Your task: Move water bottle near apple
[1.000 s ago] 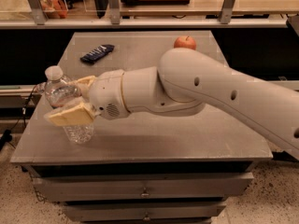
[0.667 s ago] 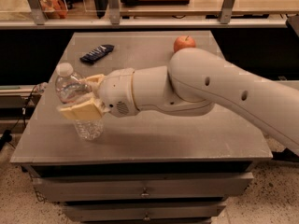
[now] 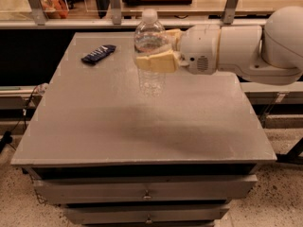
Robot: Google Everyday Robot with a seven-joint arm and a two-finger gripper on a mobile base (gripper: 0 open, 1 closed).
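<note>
Bottle [image 3: 147, 34] upright, long axis vertical, over table [image 3: 142, 136] rear-centre | claw [image 3: 154, 48] pinched it mid-body, reaching in from right | lifted or resting: lifted | apple not visible, probably behind arm | judged next carry should head right

The gripper [image 3: 154, 51] reaches in from the right over the rear middle of the table [image 3: 142, 136]. The water bottle [image 3: 149, 39] stands upright between the jaws, clamped, one finger before it and one behind. Left of the jaws, well apart, a wrapper bar [image 3: 98, 54] lies on the table. Drawers [image 3: 147, 188] sit under the tabletop.
</note>
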